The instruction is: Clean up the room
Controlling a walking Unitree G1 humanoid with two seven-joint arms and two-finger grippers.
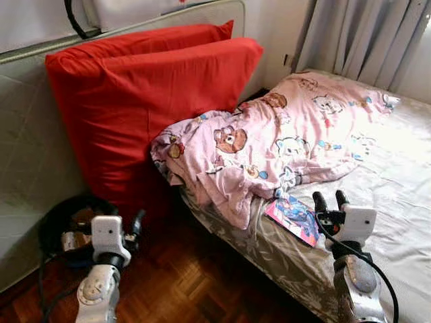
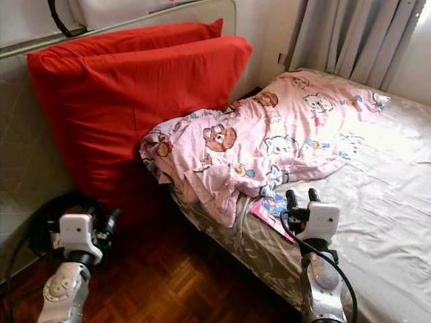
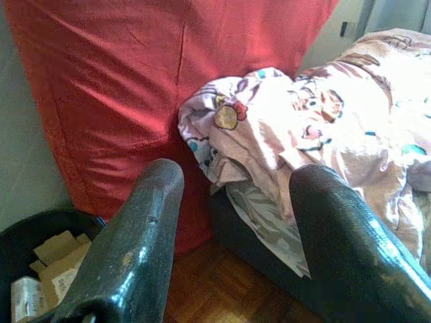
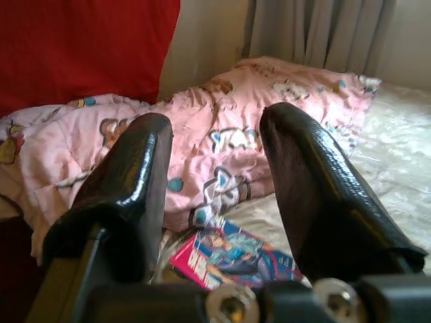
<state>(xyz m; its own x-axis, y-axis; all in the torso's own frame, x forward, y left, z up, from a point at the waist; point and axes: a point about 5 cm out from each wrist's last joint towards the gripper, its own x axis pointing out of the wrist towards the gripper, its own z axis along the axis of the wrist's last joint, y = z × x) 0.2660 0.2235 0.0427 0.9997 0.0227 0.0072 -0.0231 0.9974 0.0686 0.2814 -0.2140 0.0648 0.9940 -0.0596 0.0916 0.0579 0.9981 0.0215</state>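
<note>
A crumpled pink blanket (image 1: 269, 148) printed with cartoon bears lies across the head of the bed and hangs over its near corner. A colourful magazine (image 1: 296, 219) lies on the bed's edge, partly tucked under the blanket. My right gripper (image 1: 330, 200) hovers just in front of the magazine (image 4: 232, 256), open and empty. My left gripper (image 1: 136, 223) is high over the floor beside the bed, also open and empty, and faces the red pillows (image 3: 155, 87) and the blanket's hanging corner (image 3: 269, 134).
Two big red pillows (image 1: 148, 94) lean against the wall at the left. A black bin (image 1: 64, 222) with cardboard scraps sits on the parquet floor (image 1: 202, 282) below them. The grey sheet (image 1: 397, 202) covers the bed; curtains (image 1: 363, 33) hang behind.
</note>
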